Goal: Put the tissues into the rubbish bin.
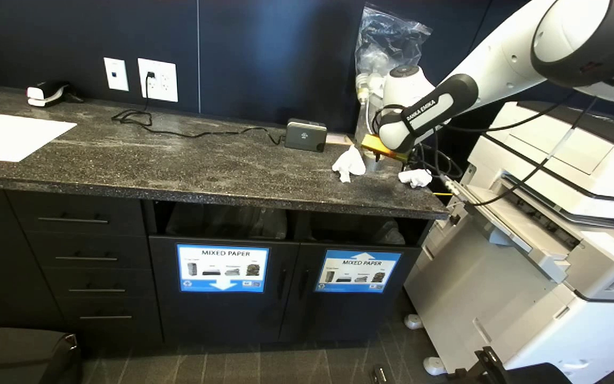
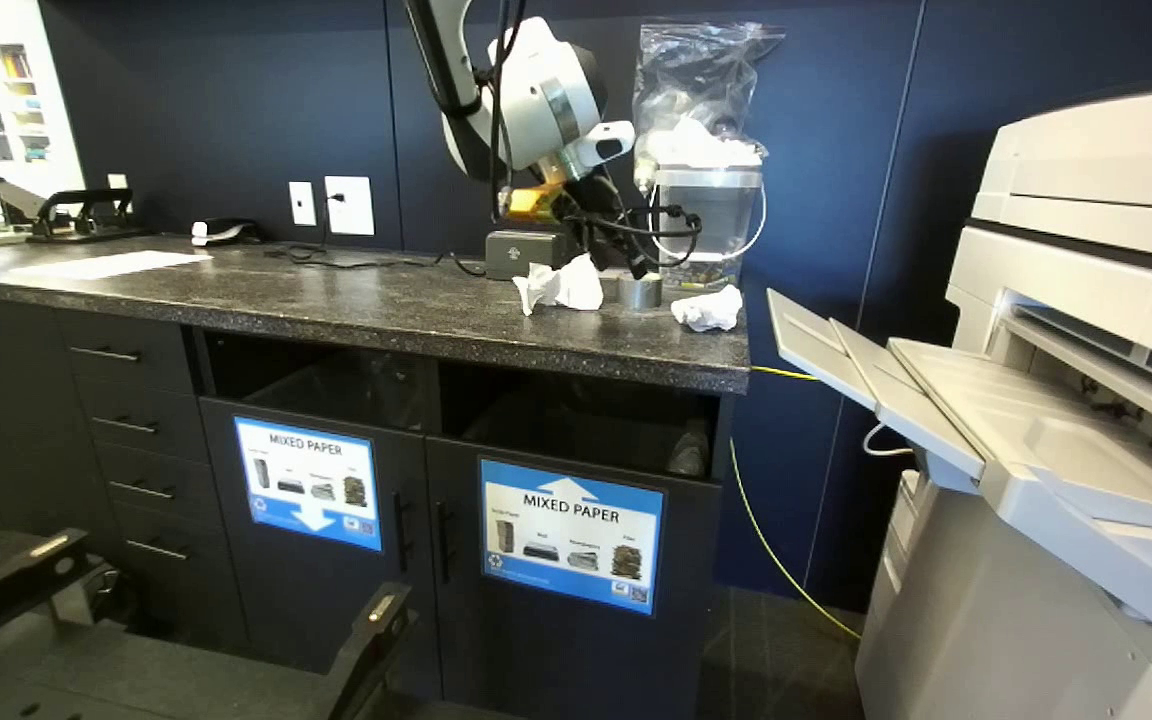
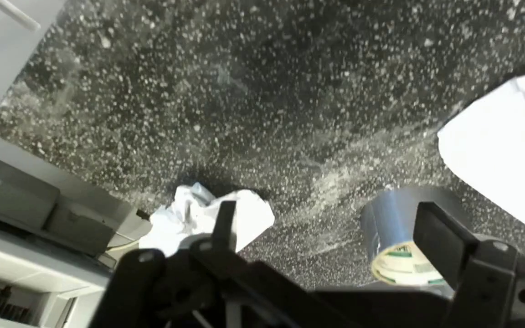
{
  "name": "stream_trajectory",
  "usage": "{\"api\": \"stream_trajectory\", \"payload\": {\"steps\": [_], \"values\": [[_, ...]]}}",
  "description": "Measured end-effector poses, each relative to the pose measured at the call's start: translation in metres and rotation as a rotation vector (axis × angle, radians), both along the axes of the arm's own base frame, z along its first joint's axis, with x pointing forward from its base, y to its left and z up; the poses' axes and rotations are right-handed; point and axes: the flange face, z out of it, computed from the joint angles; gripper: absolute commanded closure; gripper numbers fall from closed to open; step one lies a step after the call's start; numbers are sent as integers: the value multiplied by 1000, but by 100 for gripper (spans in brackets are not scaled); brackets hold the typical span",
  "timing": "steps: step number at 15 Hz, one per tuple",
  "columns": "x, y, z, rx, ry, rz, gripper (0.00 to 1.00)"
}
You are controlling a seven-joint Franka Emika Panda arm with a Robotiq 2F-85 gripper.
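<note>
I see the jaws spread wide on the black two-fingered gripper, low over a dark speckled countertop. Just beneath sits a silver-grey roll of tape. On one side of it lies a crumpled white paper tissue; on the other, nearer the pale office copier, a second crumpled white tissue. Below, a black cabinet has two open rubbish-bin slots above blue-and-white "Mixed Paper" signs.

The counter has two tissues, one tape roll, four drawers and two signs.
</note>
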Motion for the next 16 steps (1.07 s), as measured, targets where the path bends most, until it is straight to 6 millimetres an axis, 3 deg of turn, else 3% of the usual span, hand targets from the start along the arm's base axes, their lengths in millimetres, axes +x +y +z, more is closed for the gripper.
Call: {"api": "stream_trajectory", "payload": {"steps": [4,6,11,16], "values": [[12,-20,29,-42,-25,-50,0],[13,-29,34,-61,0,-83,0],[14,-53,21,-57,63,-154,0],[17,-81,-5,-36,62,-209,0]]}}
